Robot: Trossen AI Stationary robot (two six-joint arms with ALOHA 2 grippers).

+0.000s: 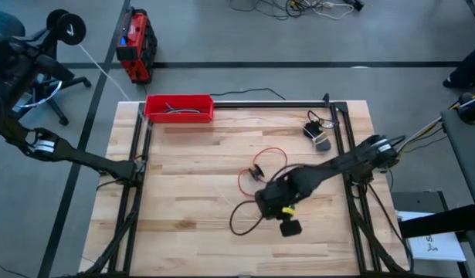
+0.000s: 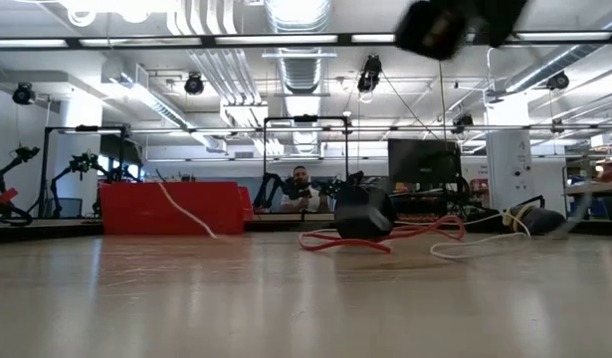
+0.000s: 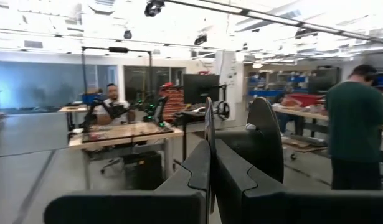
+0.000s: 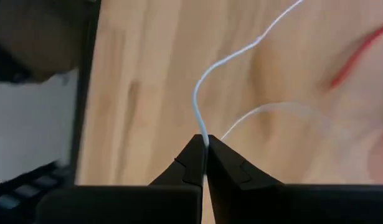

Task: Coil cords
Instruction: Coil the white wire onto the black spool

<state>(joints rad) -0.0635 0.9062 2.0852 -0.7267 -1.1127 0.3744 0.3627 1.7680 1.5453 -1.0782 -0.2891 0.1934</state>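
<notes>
The white cord (image 1: pixel 106 72) runs from a black round piece (image 1: pixel 69 28), held off the table's far left corner by my left gripper (image 3: pixel 210 163), down onto the table (image 1: pixel 191 232). My right gripper (image 1: pixel 288 224) hangs high over the table's middle (image 2: pixel 445 25), shut on the white cord (image 4: pixel 207 78). The red cord (image 1: pixel 262 157) lies in loose loops on the table's middle (image 2: pixel 385 237), with its black end piece (image 2: pixel 363 214) resting on the wood. My left gripper pinches the black round piece by a thin disc (image 3: pixel 208 121) seen edge-on between its two fingers; a second round face (image 3: pixel 266 137) stands beside them. The piece is held in the air beyond the table. My right gripper pinches one strand of the white cord (image 4: pixel 202 135) at its fingertips, pointing down from above. Below them the cord curves slackly down to the table.
A red tray (image 1: pixel 179 106) with dark grey cables stands at the table's far left. A black device with cables (image 1: pixel 318 131) lies at the far right. Dark frame rails (image 1: pixel 345 139) edge the table. A red box (image 1: pixel 134 46) stands on the floor. People (image 3: pixel 353 124) work beyond.
</notes>
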